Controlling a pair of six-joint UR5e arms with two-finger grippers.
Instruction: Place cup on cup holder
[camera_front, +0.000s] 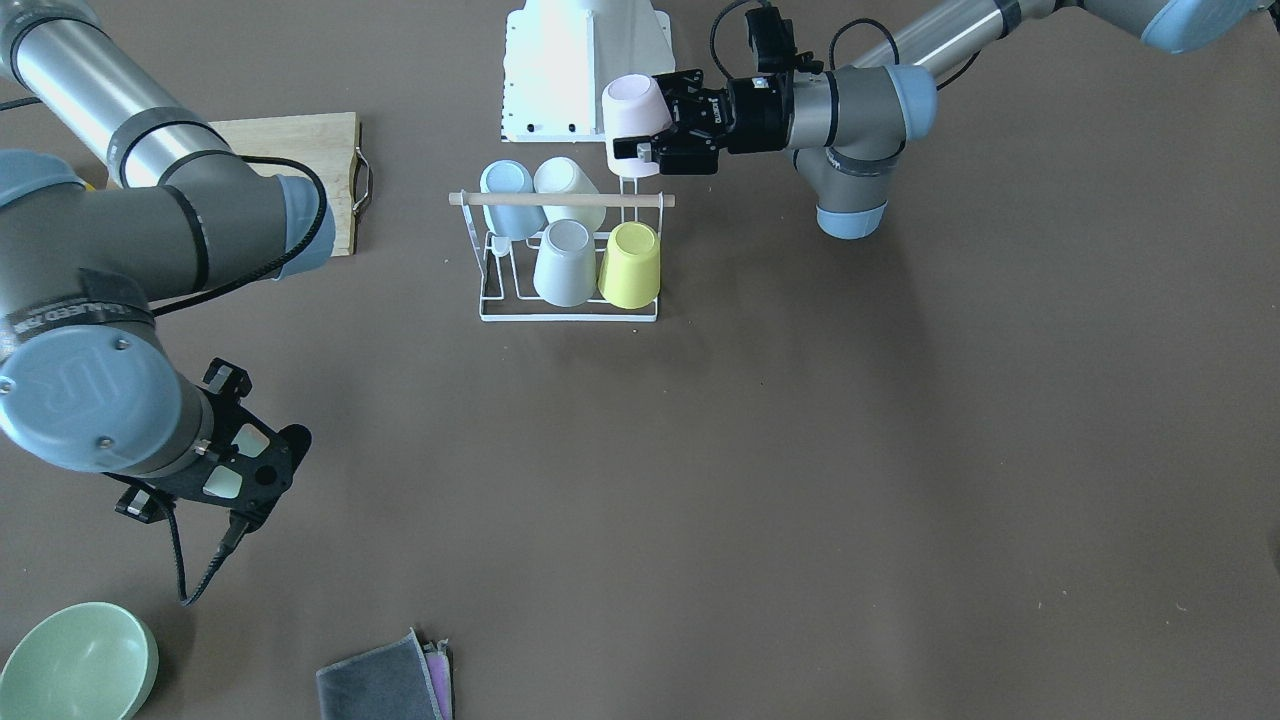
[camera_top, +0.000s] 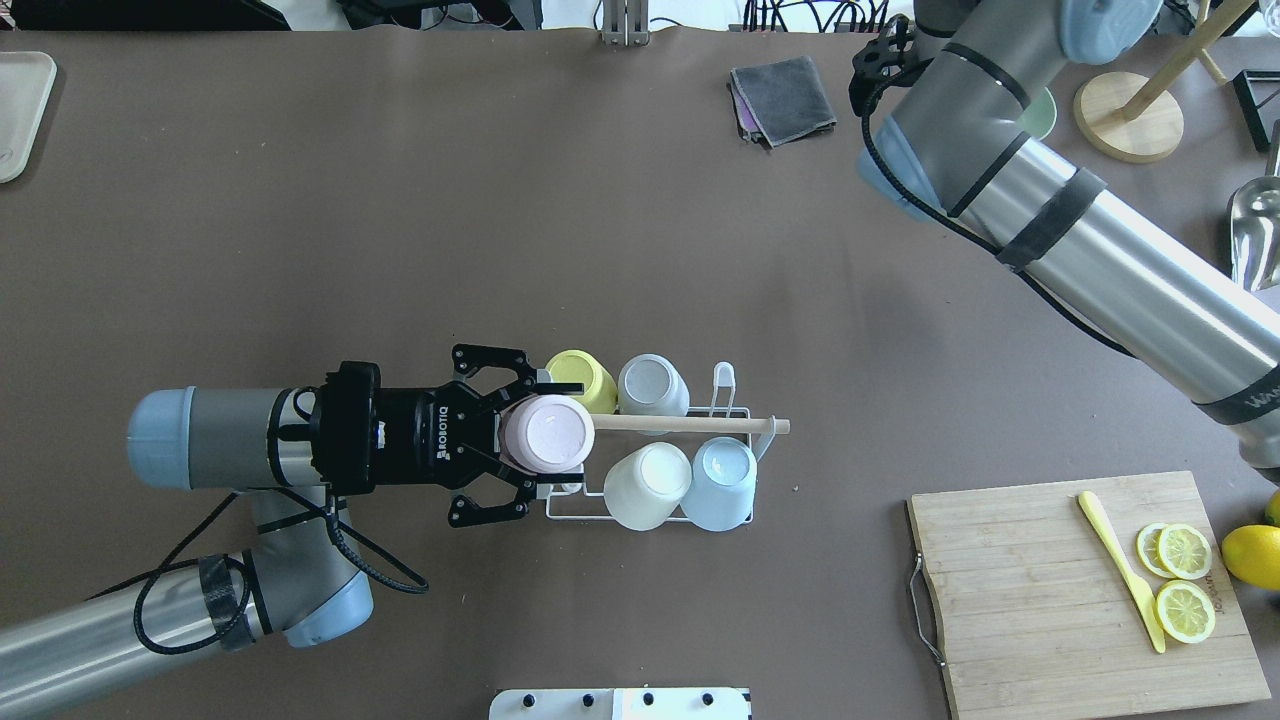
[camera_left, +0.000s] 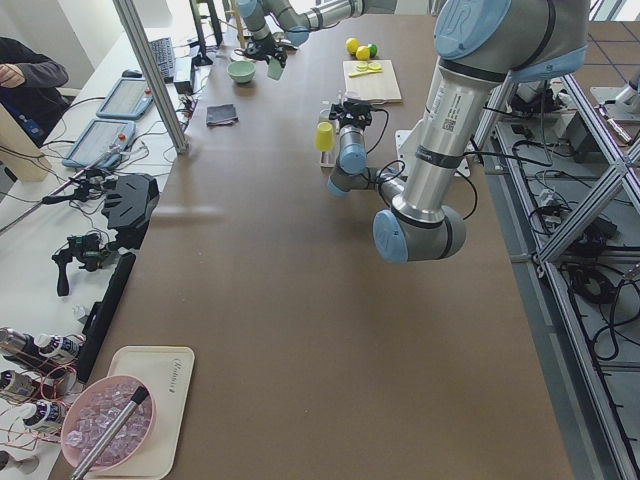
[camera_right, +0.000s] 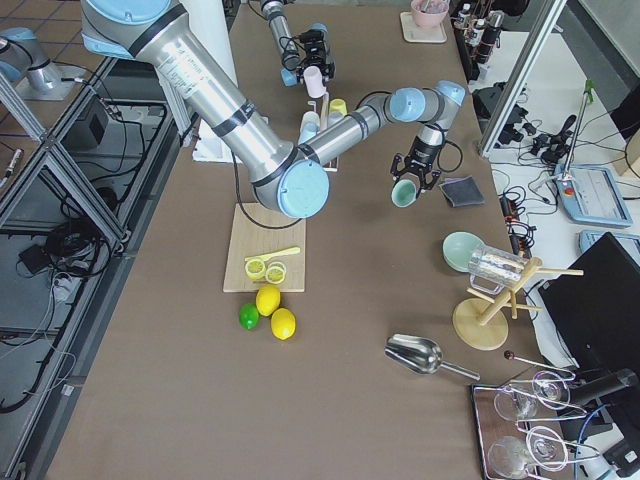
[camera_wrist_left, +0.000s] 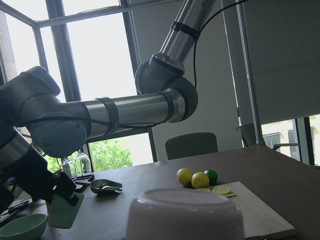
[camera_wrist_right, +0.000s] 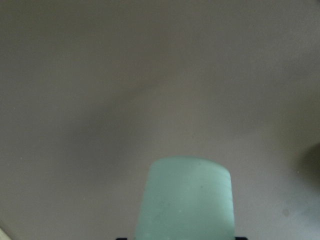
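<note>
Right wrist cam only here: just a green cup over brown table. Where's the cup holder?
Observer: The cup holder stands beside the left gripper, far across the table from the right gripper and its green cup.
Operator: Any room on it?
Observer: A yellow cup, grey cup, cream cup and blue cup sit upturned on it; one corner prong is bare.
Operator: Left gripper doing what?
Observer: It holds a pink cup upturned above the holder's end on that side.

At 6 o'clock you see the pale cup (camera_wrist_left: 184, 215), upside down; at 8 o'clock, a green cup (camera_wrist_left: 64, 212).
</note>
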